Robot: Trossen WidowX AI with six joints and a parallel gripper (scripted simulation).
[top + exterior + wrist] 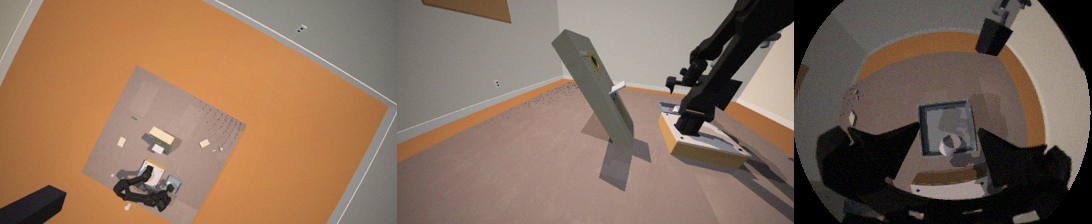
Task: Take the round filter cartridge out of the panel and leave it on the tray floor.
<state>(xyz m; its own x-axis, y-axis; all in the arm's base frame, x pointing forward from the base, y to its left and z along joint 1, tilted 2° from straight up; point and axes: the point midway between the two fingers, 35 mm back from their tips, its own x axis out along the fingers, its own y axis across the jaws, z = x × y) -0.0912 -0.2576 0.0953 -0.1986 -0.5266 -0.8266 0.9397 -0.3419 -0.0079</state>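
Observation:
The grey service panel [601, 102] [163, 138] stands tilted on the floor. Its round socket with a yellow ring [594, 61] is empty. The round pale filter cartridge [950, 143] [168, 184] lies on the floor of the blue-grey tray [935, 117] [177, 179] [664, 106]. My gripper [948, 128] [674, 83] [168, 190] is open and empty. It hangs above the tray, apart from the cartridge, with a dark finger on each side in the wrist view.
My arm stands on an orange-sided base block [704, 151] [156, 169] next to the tray. A white tab [616, 87] sticks out of the panel's face. Two cream blocks [121, 141] [204, 143] and a dark box [31, 205] lie farther off.

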